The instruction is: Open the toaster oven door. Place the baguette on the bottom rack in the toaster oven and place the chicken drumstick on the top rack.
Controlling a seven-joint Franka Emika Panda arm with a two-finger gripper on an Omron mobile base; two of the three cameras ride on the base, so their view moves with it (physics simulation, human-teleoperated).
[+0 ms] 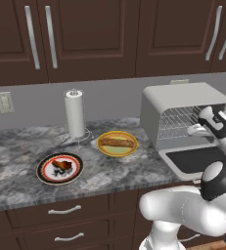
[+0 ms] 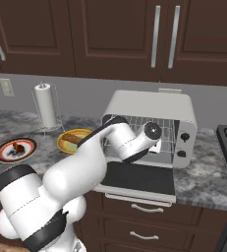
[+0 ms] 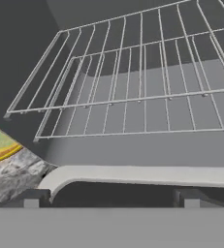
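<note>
Already the toaster oven door (image 1: 195, 161) lies flat and open, so the risk now sits in the two pickups and the rack order. Leftmost in the left base view, the chicken drumstick (image 1: 61, 166) rests on a dark-rimmed plate (image 1: 43, 175) on the counter (image 1: 16, 156), well apart from the oven. It is small and lumpy, so a pinch off its middle could let it roll or slip out. Next, behind it, a paper towel roll (image 1: 75, 113) stands upright; a wide swing could knock it over. Beside that, the baguette (image 1: 117, 142) lies on a yellow plate (image 1: 104, 146), just beside the toaster oven (image 1: 178, 100). It is long: gripped near one end it would likely droop and catch on the oven's frame. Rightmost, the gripper (image 1: 198, 126) hangs at the oven mouth, fingers spread wide and holding nothing. The top rack (image 3: 133, 58) and bottom rack (image 3: 133, 114) sit close together, so mixing them up is easy.
</note>
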